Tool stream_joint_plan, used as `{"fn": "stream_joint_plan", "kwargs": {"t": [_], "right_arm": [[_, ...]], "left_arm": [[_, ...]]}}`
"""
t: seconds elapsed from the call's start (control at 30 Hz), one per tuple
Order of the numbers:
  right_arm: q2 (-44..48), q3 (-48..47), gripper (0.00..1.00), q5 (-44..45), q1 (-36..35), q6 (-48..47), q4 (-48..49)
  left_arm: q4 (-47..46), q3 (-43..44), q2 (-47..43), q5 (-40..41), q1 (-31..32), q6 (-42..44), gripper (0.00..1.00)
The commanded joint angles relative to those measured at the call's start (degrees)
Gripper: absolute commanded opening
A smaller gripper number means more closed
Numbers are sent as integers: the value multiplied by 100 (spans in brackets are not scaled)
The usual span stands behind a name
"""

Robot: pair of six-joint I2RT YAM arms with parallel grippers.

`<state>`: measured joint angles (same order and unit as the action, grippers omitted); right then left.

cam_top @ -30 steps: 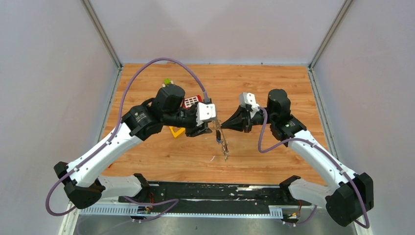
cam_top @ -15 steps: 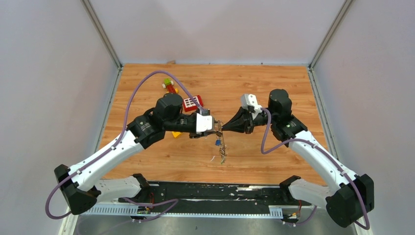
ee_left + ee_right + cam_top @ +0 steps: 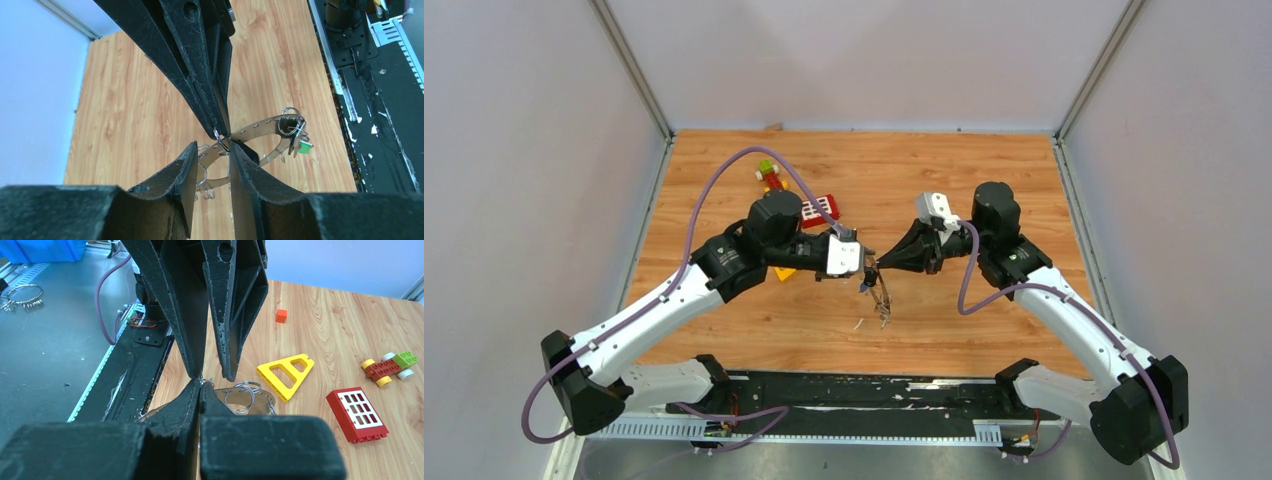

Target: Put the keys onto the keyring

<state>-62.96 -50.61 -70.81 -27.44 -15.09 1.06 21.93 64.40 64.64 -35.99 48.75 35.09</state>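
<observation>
The two grippers meet tip to tip above the middle of the table. My right gripper (image 3: 876, 265) is shut on a thin wire ring on the flat grey keyring (image 3: 260, 127), which hangs tilted in the air. Thin wire rings (image 3: 240, 395) hang through its holes, and keys, one with a green head (image 3: 303, 146), dangle at its lower end. My left gripper (image 3: 214, 146) is open, its fingers either side of the keyring's edge just below the right fingertips (image 3: 220, 131). In the top view the keyring and keys (image 3: 882, 300) hang below the tips.
A yellow triangular block (image 3: 287, 372), a red grid block (image 3: 357, 415), a small toy car (image 3: 390, 367) and an orange block (image 3: 281, 315) lie on the wooden table behind the left arm. The black base rail (image 3: 854, 395) runs along the near edge.
The left arm has shifted and turned its gripper slightly, tips still meeting the right one's. The hanging keyring has swung slightly. The right arm has barely moved.
</observation>
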Motion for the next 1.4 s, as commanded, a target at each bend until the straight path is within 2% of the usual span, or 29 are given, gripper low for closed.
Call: {"fn": "stream_joint_plan", "kwargs": {"t": [0.0,0.37,0.9,1.37], "right_arm": [[21,-115,0,-215,33,-2,228],[26,-124,0,-162,29,-35,184],[25,-134,0,-38,29,-139,84],[30,-119,0,204,31,-293,-32]], "left_arm": [[-233,-26,38,-123,-6,120,37],[-268,-33,187,-294,-6,-36,33],[-246,-31,171,-70,-6,-249,11],[-556,9,128,423,-6,-814,12]]}}
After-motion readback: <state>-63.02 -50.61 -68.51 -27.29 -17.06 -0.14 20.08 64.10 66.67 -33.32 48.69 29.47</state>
